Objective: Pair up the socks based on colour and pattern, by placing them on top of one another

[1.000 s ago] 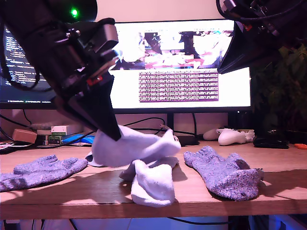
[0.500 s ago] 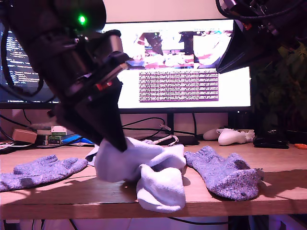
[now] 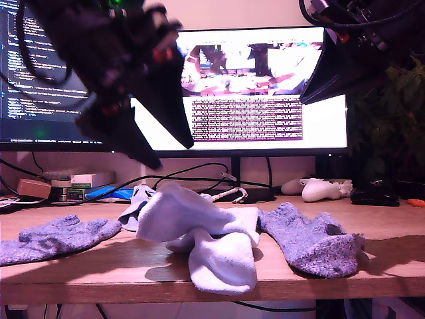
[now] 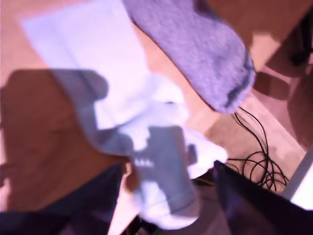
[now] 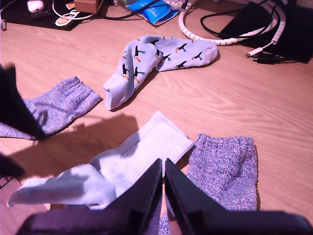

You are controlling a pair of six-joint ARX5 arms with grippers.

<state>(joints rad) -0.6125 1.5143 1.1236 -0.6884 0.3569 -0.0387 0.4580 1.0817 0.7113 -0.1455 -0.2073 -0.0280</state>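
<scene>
**Exterior view.** My first gripper [image 3: 171,153] hangs above the table [image 3: 372,276] on the exterior view's left. Its jaws are spread wide and hold nothing. Directly below it is the white heap: one white sock [image 3: 176,212] draped across the other white sock [image 3: 222,266], which reaches the table's front edge. They overlap but lie untidy, so you may count that pair as roughly stacked (my judgement). The first grey sock [image 3: 309,242] lies on the exterior view's right. Its cuff touches the heap and its long axis runs away from the heap toward that side. The second grey sock [image 3: 56,236] lies at the exterior view's left, well apart from its mate. The arm at the upper right shows a dark fingertip here.

**First wrist view.** Blurred. The jaws stand wide on either side of the crumpled white sock, without gripping it. One end of the first grey sock [image 4: 200,49] lies just beside the white pair.

**Second wrist view.** The fingers of my second gripper [image 5: 163,169] are pressed almost together and carry nothing. The first grey sock [image 5: 225,166] lies just ahead of them. The blue printed sock [image 5: 156,58] lies alone near the cables, and its mate is not visible.

**Judgement.** The grey pair is the likely next one. You will find my second gripper nearer the first grey sock, which must cross the white heap to reach its mate.
</scene>
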